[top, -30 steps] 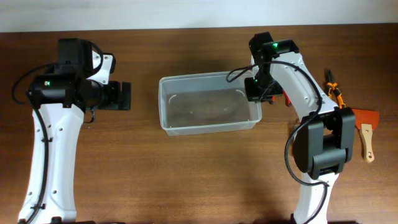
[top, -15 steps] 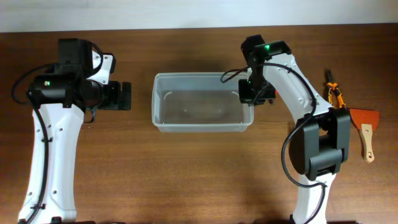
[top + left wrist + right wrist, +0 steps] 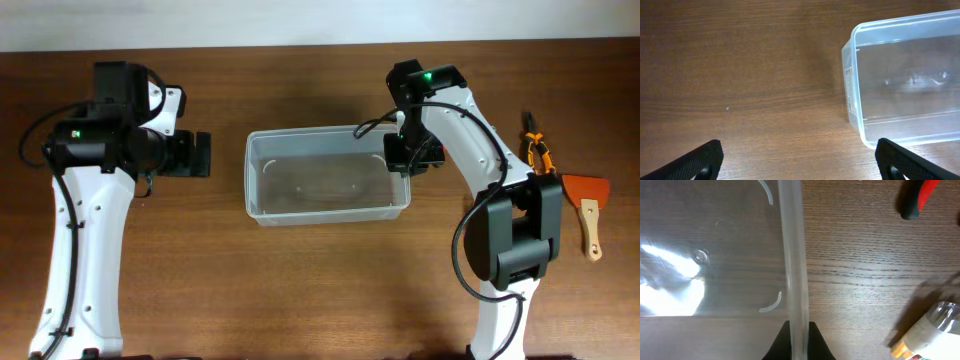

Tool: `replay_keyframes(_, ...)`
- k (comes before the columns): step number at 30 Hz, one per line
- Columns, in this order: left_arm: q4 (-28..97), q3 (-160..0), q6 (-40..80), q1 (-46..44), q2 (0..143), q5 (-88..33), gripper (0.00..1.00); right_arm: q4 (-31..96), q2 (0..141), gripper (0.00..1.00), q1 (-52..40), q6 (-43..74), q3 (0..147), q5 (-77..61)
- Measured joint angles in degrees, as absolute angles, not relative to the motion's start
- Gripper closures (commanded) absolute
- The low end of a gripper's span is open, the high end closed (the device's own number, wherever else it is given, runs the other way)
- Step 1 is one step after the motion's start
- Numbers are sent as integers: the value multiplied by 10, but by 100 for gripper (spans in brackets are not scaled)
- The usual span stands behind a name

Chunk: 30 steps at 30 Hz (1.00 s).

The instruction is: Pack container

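**Container at the centre of the surface, right arm engaged.** The container point(image 3: 310, 180), a clear plastic tub with rounded corners and a thick rim, sits on the wooden surface point(image 3: 320, 280) between the two arms. Its long side runs left to right, slightly skewed, and I see nothing inside it. The right gripper point(image 3: 405, 163) is at the tub's right end. In the right wrist view its fingers point(image 3: 816, 351) are closed on the rim point(image 3: 792, 255), one on each side of the wall. The left gripper point(image 3: 200, 155) hangs just left of the tub without touching it, its fingers point(image 3: 702, 160) spread wide and holding nothing. On the far right lie orange-handled pliers point(image 3: 537, 150) and a scraper point(image 3: 588, 205), well apart from the tub.

**Handling, as I judge it.** Empty, the tub should be light and should slide readily on the smooth wood. A pull on one end may therefore swing it rather than carry it straight. The walls look thin and will likely flex. The thick rim is probably the stiffest part, so that is where I would pinch, ideally at the middle of a short end. The plastic is smooth, so I would grip firmly, though too hard a squeeze could bow the wall. Once tools are loaded, I would expect a one-ended grip to tip it.
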<state>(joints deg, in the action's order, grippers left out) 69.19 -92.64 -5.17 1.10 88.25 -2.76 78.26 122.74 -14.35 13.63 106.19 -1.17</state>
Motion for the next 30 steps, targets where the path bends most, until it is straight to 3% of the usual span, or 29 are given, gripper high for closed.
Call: replay_keyframes(30,692,-926,-52,11,882,-27,1,797,1227,96,-132,156,1062,-15)
